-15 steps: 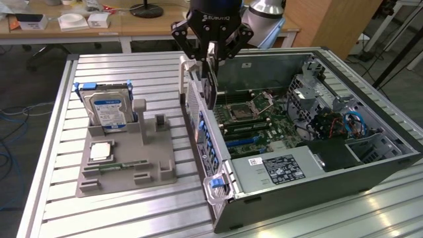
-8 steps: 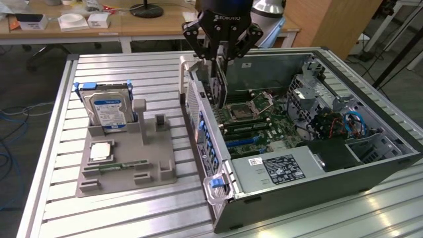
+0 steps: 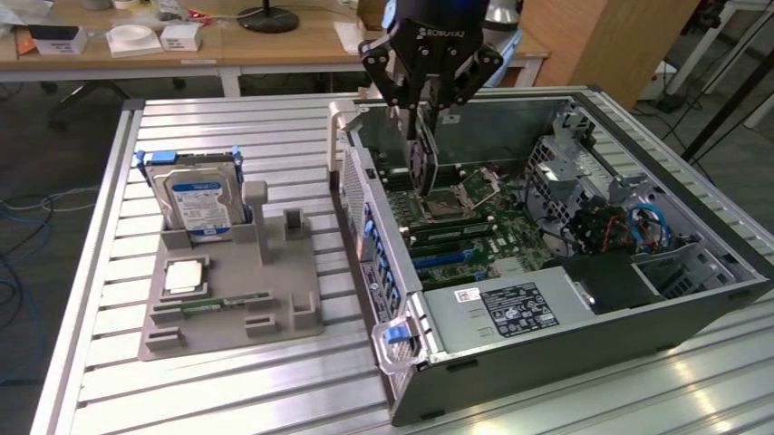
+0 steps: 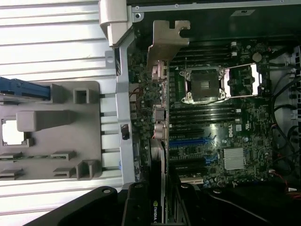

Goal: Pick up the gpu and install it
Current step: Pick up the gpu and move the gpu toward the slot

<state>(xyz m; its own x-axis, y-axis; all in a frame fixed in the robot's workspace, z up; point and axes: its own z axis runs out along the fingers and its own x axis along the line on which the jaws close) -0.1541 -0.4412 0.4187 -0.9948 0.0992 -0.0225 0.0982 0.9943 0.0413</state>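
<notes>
My gripper point(image 3: 427, 116) is shut on the gpu point(image 3: 420, 168), a thin dark card hanging edge-down over the open computer case point(image 3: 581, 340). The card's lower edge is just above the motherboard point(image 3: 478, 231), near the case's rear wall. In the wrist view the gpu point(image 4: 160, 132) shows edge-on between my fingers point(image 4: 136, 205), with its silvery end bracket point(image 4: 165, 42) at the far end. It runs crosswise to the motherboard's blue slots point(image 4: 190, 141), close to the rear wall point(image 4: 123, 94).
A grey holder point(image 3: 242, 290) on the slatted table carries a silver hard drive point(image 3: 199, 201), a processor chip point(image 3: 184, 276) and a green memory stick point(image 3: 224, 302). Inside the case are the open processor socket point(image 3: 474, 188), a power supply point(image 3: 508, 308) and blue cables point(image 3: 647, 222).
</notes>
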